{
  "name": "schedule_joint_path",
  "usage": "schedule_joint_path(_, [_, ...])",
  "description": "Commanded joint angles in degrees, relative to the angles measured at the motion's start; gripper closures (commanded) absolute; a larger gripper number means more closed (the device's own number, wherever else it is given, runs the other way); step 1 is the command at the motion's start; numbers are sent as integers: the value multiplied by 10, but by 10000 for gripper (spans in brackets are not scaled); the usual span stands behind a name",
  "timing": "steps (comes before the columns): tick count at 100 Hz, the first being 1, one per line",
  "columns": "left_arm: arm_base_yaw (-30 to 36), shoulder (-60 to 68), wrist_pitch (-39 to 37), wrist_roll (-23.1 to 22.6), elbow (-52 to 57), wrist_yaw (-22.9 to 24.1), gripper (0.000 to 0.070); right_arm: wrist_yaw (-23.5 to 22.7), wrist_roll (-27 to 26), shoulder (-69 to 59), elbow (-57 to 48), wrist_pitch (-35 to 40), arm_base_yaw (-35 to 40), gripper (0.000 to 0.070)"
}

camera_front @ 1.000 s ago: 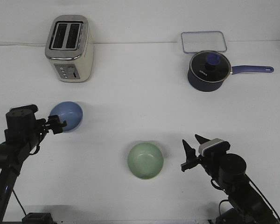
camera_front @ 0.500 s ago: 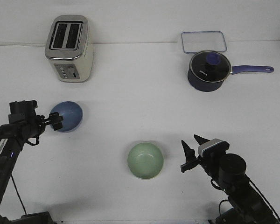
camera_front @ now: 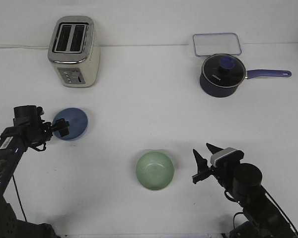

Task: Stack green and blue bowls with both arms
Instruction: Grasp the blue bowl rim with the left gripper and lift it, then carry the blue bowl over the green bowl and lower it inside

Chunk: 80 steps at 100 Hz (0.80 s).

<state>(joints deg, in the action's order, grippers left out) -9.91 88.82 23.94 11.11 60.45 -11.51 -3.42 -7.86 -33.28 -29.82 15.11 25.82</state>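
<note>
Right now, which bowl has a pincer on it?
The blue bowl: the left pincer is at its rim. The green bowl sits untouched.

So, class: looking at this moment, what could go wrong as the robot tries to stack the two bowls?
The left gripper is at the blue bowl's rim, so the bowl may tip or slip. The right gripper sits open beside the green bowl and might nudge it aside.

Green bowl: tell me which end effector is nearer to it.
Right. The right end effector sits just off the green bowl on its right side, while the left end effector is far off at the blue bowl.
</note>
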Motion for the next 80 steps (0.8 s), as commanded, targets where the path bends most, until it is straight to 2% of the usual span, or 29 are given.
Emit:
schedule_joint_path(1, [-2, 11, -3, -1, 11, -2, 536, -2, 4, -2, -5, -5, 3, 353])
schedule_joint_path(6, [-2, 11, -2, -5, 11, -7, 699, -2, 4, -1, -5, -5, 3, 353])
schedule_joint_path(28, [-2, 9, 2, -14, 13, -26, 687, -2, 4, -2, -5, -5, 3, 353])
schedule_joint_path(52, [9, -47, 3, -16, 21, -97, 687, -2, 4, -1, -5, -5, 3, 353])
schedule_joint_path(68, [37, -116, 18, -16, 21, -167, 687, -2, 4, -2, -5, -5, 3, 353])
schedule_joint_path(80, [81, -163, 34, -16, 21, -177, 687, -2, 4, -2, -5, -5, 3, 353])
